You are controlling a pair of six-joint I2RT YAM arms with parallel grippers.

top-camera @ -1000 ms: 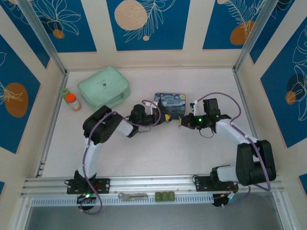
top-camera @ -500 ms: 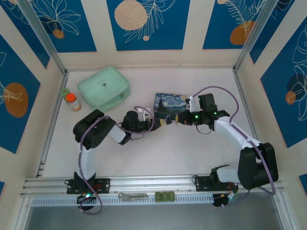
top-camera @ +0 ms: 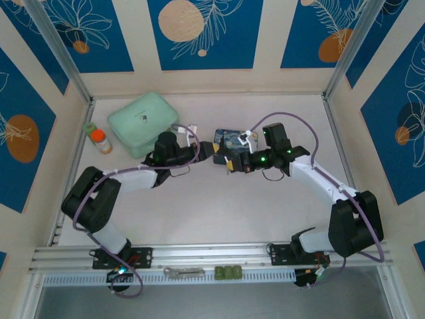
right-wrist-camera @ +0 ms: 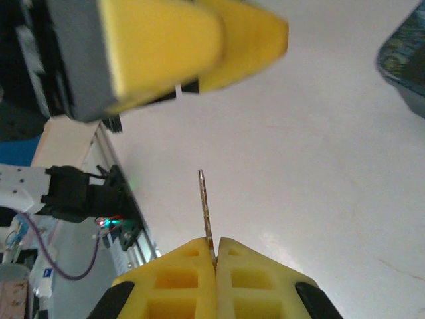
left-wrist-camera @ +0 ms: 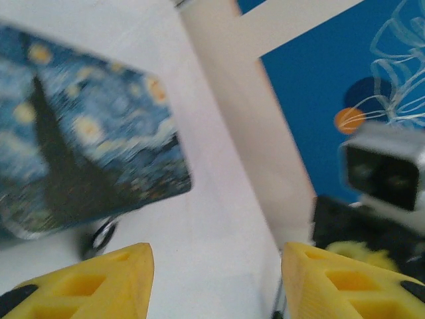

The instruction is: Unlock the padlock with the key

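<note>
- Table (top-camera: 219,206): white and flat, walled by blue-and-cream panels. Both arms stretched in from the 6 o'clock edge, wrists meeting near the middle, a little toward 12 o'clock in the top view.
- Pouch (top-camera: 143,121): mint green, lying at about 10 o'clock from the table's centre, well apart from both claws.
- Tin (top-camera: 229,138): blue with a starry-night lid, lying flat just past the meeting point toward 12 o'clock. Partly covered by the wrists in the top view; at 10 o'clock in the left wrist view.
- Left claw (left-wrist-camera: 216,266): released, yellow fingers spread wide over bare table, gripping nothing. Facing the right arm's camera housing, at 3 o'clock in its own view.
- Right claw (right-wrist-camera: 214,256): clenched, pads pressed together on the key. One yellow finger (right-wrist-camera: 166,46) of the left claw at 11 o'clock in the right wrist view, apart from the key's tip.
- Bottle (top-camera: 101,141): small, orange-capped, near the 9 o'clock wall just beside the pouch.
- Padlock (left-wrist-camera: 99,236): probably the small dark blur with a silvery ring, too soft to be sure. Down on the table just below the tin's near edge, at 9 o'clock from the left claw's gap, just beside the left-hand fingertip and outside the gap. Touching the tin or not: cannot tell.
- Key (right-wrist-camera: 204,206): thin silvery blade seen edge-on, standing out of the pinched pads toward 12 o'clock, tip free above bare table.
</note>
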